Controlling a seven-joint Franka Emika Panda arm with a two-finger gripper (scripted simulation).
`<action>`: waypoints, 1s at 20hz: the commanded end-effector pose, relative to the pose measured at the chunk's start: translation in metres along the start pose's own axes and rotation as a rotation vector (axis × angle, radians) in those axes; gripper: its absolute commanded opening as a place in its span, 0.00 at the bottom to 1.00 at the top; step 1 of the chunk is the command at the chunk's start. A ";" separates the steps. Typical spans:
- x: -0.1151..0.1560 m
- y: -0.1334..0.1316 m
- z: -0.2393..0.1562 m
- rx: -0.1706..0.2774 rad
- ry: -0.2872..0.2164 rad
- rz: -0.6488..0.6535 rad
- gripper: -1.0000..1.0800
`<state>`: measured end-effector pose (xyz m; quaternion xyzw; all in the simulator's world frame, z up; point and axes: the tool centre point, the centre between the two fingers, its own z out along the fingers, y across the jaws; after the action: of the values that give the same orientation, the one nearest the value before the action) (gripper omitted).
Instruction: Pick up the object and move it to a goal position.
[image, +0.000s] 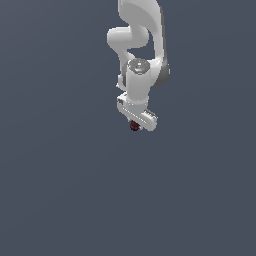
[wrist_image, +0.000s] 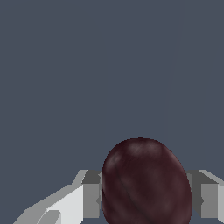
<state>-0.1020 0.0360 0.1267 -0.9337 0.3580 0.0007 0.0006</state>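
A plain, flat, dark slate-grey surface (image: 55, 190) fills the exterior view from edge to edge, evenly lit and unmarked, and the same uniform grey forms the backdrop in the wrist view.

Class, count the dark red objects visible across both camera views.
1. The dark red object sits between the gripper's fingers, filling the wrist view's foreground. Nothing suggests another, though the arm blocks some floor.

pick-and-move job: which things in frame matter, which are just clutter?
Part of the job:
- dark maroon object, seated between the gripper fingers
- gripper, closed around the object

Just lying about:
- nothing else shows; only the plain grey surface in both views. No goal marker is visible.
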 end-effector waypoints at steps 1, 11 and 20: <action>0.001 0.005 -0.025 0.000 0.001 0.001 0.00; 0.005 0.025 -0.128 -0.001 0.003 0.002 0.00; 0.008 0.041 -0.218 -0.002 0.003 0.002 0.00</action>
<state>-0.1216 0.0022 0.3289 -0.9333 0.3592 -0.0004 -0.0007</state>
